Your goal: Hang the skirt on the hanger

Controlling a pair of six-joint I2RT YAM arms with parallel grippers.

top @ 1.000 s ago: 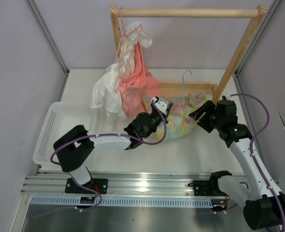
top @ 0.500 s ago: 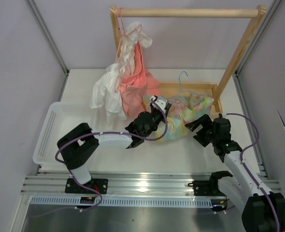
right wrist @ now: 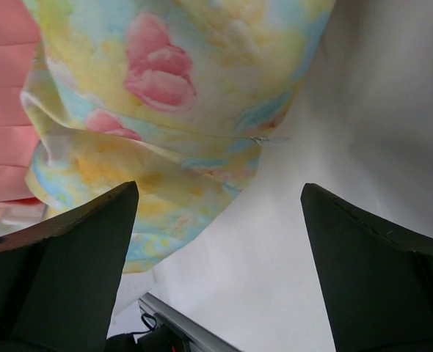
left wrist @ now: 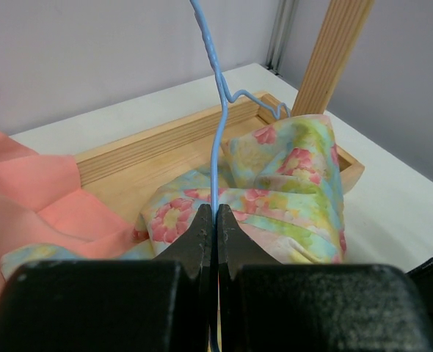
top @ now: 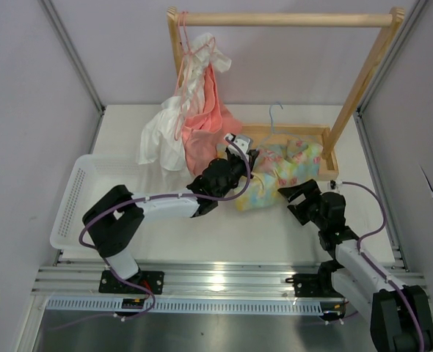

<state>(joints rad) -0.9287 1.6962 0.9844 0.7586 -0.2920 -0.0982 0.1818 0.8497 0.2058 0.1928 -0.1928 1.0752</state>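
The flower-print skirt [top: 279,174] hangs over the table in front of the wooden rack base, draped over the light-blue hanger [top: 274,117], whose hook sticks up behind it. In the left wrist view the skirt [left wrist: 290,183] lies under the hanger wire [left wrist: 216,139]. My left gripper [top: 240,163] [left wrist: 215,220] is shut on the hanger wire at the skirt's left edge. My right gripper [top: 296,199] [right wrist: 216,220] is open and empty, low over the table just in front of the skirt [right wrist: 165,81].
A wooden rack [top: 282,20] stands at the back, with a salmon-pink garment [top: 205,121] and a white garment [top: 161,139] hanging at its left on a pink hanger. A white basket [top: 73,198] sits at the left. The rack's base frame [top: 326,150] lies behind the skirt.
My right gripper has dropped low. The skirt and hanger have hardly moved.
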